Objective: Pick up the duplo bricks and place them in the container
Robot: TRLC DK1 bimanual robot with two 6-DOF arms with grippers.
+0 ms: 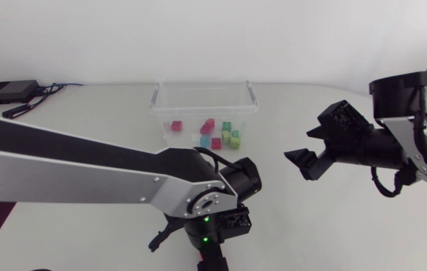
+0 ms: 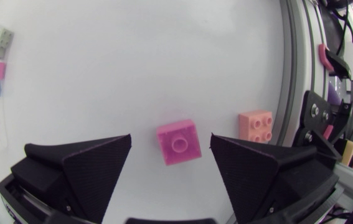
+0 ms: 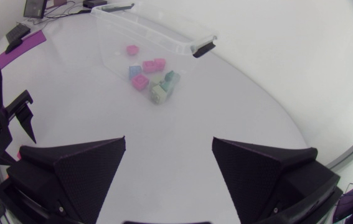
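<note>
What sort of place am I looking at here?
Probably a robotics test bench: a left arm and right arm over a white table, with toy bricks in a clear container.

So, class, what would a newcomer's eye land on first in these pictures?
Probably the pink brick lying on the table between the open fingers of the left hand, with a peach brick just beside it. Next, the clear container at the table's far side, a cluster of coloured bricks already inside, and the right hand open and empty above the table.
</note>
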